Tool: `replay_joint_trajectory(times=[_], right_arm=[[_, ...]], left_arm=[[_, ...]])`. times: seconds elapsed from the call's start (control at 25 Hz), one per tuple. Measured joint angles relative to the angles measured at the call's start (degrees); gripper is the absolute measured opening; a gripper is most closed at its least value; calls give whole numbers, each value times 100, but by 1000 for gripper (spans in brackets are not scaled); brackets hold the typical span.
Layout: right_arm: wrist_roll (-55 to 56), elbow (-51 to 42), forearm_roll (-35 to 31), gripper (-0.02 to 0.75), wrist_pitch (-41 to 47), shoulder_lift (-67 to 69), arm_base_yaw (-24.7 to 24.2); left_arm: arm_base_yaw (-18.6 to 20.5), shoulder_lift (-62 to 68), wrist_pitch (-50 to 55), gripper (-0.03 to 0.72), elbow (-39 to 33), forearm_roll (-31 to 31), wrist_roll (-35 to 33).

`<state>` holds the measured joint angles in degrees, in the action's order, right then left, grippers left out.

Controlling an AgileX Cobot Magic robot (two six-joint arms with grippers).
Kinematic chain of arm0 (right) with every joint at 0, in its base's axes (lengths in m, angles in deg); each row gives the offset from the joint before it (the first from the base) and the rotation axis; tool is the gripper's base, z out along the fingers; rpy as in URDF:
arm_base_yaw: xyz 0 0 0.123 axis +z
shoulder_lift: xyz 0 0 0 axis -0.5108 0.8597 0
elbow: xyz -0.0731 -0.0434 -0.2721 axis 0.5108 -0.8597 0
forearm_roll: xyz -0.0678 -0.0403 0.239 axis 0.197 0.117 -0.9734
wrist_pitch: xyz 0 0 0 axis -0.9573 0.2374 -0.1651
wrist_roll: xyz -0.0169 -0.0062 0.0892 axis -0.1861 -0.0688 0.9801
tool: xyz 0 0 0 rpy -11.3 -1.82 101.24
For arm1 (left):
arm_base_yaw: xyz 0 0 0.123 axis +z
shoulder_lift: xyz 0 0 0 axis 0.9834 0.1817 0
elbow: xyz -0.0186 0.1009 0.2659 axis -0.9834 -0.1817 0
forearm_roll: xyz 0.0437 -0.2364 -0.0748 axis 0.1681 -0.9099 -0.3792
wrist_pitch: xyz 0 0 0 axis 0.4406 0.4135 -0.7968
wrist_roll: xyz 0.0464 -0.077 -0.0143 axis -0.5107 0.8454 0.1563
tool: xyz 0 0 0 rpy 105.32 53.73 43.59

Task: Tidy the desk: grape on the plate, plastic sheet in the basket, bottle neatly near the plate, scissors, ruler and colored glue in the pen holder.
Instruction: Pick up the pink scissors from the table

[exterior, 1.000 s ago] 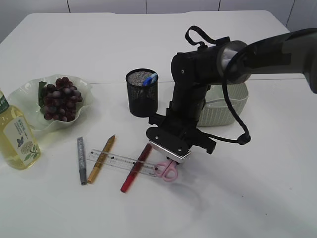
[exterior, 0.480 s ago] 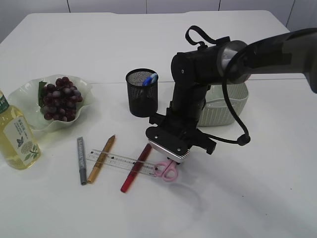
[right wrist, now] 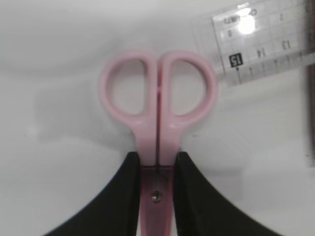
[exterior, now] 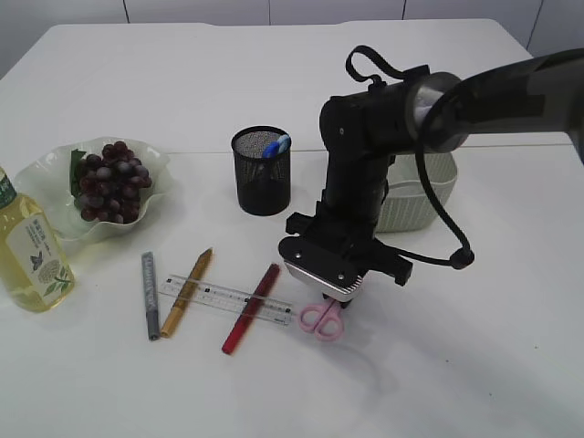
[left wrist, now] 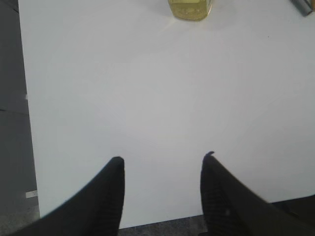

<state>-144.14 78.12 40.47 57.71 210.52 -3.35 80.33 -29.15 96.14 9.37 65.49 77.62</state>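
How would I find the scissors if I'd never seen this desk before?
Look at the big black robot arm reaching down in the middle of the white table. Right under its right gripper are the scissors, pinched just below the handles. They are the only pink thing, with two round loops, beside the end of the clear ruler.

A white table fills the scene, with a seam running across it behind the objects. Beyond its far edge stand pale panels split by dark vertical gaps. Grey floor shows past the table's left edge.
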Motion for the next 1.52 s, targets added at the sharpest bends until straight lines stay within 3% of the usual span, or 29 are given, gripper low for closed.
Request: replay_joint_trajectory(times=[0.56,0.84,1.28,1.52], right_arm=[[129,-47,61,132,374,-475,0],[176,-51,-294,131,408,-835,-25],[176,-60,-1516,130,75,-1527,-348],[176,-60,-2785,130,-351,-1586,-654]], left_arm=[[0,0,0,370,0,-44,0],[0,0,0,370,0,-44,0],[0,0,0,370,0,-44,0],[0,0,0,370,0,-44,0]])
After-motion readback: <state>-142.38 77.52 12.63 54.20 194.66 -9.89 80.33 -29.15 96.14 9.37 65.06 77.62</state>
